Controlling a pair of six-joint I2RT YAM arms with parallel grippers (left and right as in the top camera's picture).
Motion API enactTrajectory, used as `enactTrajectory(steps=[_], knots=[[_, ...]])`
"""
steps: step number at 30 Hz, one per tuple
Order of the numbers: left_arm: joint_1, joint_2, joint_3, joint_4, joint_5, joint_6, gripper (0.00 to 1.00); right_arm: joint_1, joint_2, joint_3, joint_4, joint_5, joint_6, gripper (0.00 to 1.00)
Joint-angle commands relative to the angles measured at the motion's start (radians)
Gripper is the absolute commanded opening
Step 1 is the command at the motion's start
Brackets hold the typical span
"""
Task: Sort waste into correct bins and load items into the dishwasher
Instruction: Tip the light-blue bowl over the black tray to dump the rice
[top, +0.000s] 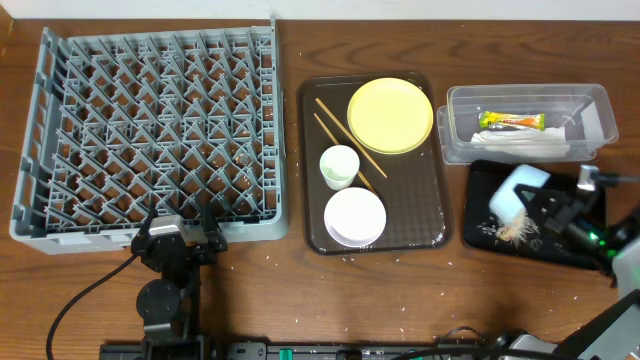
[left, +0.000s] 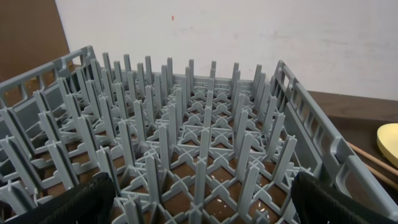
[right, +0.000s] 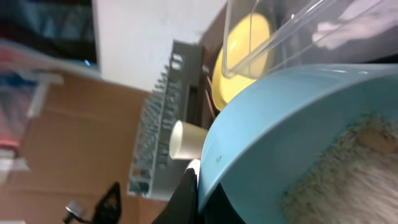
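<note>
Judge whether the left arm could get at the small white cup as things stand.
Probably yes: the left gripper is open and empty at the dish rack's front edge, and the cup stands uncovered on the brown tray.

1. The top camera looks straight down at the whole table (top: 290, 300); it is far off, so things look small;
2. The left wrist camera sits low and close by the grey rack (left: 199, 155); it looks across it to the wall (left: 249, 31);
3. The right wrist camera is tipped sideways, very close to the blue bowl (right: 280, 124);
4. All three views show the grey rack and the yellow plate (top: 390, 115).
</note>
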Motion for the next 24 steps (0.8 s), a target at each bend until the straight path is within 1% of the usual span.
enactTrajectory(steps=[1, 4, 9, 13, 14, 18, 24], knots=[[0.004, -0.005, -0.019, -0.035, -0.016, 0.006, 0.92, -0.074, 0.0, -0.01, 0.008, -0.155, -0.03, 0.01], [0.004, -0.005, -0.019, -0.035, -0.016, 0.006, 0.92, -0.105, 0.014, -0.01, 0.034, -0.211, -0.029, 0.01], [0.004, -0.005, -0.019, -0.035, -0.016, 0.006, 0.92, -0.116, 0.018, -0.01, 0.093, -0.215, 0.049, 0.01], [0.004, -0.005, -0.019, -0.035, -0.016, 0.006, 0.92, -0.13, 0.018, -0.01, 0.162, -0.215, 0.2, 0.01], [0.004, -0.005, -0.019, -0.035, -0.016, 0.006, 0.92, -0.138, 0.018, -0.01, 0.195, -0.215, 0.275, 0.01], [0.004, -0.005, -0.019, -0.036, -0.016, 0.006, 0.92, -0.161, 0.018, -0.01, 0.277, -0.214, 0.47, 0.01], [0.004, -0.005, -0.019, -0.036, -0.016, 0.006, 0.92, -0.167, 0.018, -0.01, 0.303, -0.214, 0.584, 0.01]])
